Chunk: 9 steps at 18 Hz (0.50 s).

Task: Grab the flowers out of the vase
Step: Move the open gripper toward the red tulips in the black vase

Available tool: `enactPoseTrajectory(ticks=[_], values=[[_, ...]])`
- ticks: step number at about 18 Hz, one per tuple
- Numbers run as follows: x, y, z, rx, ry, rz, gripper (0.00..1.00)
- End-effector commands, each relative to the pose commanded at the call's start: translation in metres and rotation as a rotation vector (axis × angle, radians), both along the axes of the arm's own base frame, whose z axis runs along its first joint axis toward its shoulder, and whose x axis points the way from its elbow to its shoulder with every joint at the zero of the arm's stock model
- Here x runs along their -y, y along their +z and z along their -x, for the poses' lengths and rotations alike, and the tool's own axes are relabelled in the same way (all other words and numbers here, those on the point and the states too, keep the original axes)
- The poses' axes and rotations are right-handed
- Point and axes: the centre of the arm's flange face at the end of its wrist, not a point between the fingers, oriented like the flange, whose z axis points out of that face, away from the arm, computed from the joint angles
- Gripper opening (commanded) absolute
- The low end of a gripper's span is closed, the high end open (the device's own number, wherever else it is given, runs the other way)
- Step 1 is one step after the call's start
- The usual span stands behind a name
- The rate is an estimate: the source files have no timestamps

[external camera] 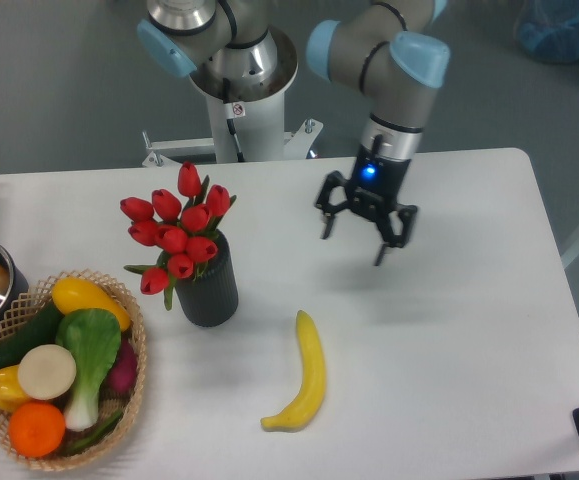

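A white table [469, 340] stands on grey floor [59, 90].

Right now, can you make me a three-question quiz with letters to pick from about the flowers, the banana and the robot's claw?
1. Where are the flowers?
A. In the vase
B. In the basket
C. Lying on the table

2. What colour is the fruit lying alone on the table?
A. Orange
B. Yellow
C. Purple

3. What is the gripper doing?
A. Shut on the flowers
B. Shut on the banana
C. Open, holding nothing

Answers:
1. A, the red buds stick out of the dark vase's mouth.
2. B, the banana in front of the vase is yellow.
3. C, its fingers are spread above the bare table, to the right of the flowers.
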Motion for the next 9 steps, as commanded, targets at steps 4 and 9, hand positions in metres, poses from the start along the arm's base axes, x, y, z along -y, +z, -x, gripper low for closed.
enactPoseTrajectory(ticks=[4, 9], values=[[0.003, 0.008, -0.030, 0.038, -0.013, -0.094, 1.00], [0.002, 0.018, -0.056, 0.140, -0.031, -0.277, 1.00]])
